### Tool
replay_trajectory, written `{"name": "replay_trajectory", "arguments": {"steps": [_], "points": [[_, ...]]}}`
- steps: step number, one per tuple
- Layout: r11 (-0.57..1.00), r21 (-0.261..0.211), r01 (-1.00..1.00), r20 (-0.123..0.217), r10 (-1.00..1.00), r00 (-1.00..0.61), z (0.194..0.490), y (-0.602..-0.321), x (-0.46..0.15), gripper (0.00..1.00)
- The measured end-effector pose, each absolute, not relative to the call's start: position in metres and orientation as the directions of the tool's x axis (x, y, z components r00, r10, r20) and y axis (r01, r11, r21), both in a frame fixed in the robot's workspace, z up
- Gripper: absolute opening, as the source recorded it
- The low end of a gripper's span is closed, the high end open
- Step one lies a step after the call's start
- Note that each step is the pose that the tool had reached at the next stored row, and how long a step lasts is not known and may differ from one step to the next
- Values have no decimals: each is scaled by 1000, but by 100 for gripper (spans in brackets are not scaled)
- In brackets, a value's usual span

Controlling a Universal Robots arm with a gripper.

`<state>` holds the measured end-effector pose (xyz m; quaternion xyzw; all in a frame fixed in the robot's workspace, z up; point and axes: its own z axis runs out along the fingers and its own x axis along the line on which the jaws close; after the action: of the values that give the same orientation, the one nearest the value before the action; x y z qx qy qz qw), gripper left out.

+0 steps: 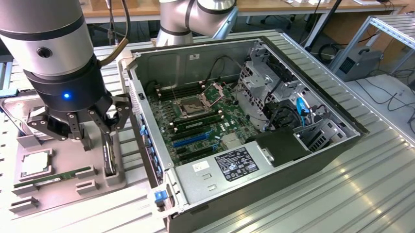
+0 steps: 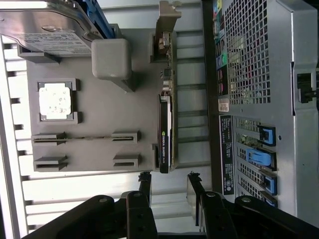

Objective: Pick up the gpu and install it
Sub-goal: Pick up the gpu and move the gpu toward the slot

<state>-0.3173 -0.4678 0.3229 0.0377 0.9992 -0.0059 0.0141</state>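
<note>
The gripper (image 2: 168,178) has its jaws partly open, holding nothing. The gpu (image 2: 165,127) stands on edge in the grey holder (image 2: 99,129), just ahead of the jaws, in line with the gap between them, touching neither. Expected handling: light, stiff, fragile (circuit board with a black cooler shroud). Grip across the flat faces near mid-length, away from the metal bracket (image 2: 167,20).
</note>
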Motion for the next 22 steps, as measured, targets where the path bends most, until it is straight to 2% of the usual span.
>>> {"name": "replay_trajectory", "arguments": {"steps": [22], "points": [[997,-15,76,-29,75,-997,317,-468,-317,42]]}}
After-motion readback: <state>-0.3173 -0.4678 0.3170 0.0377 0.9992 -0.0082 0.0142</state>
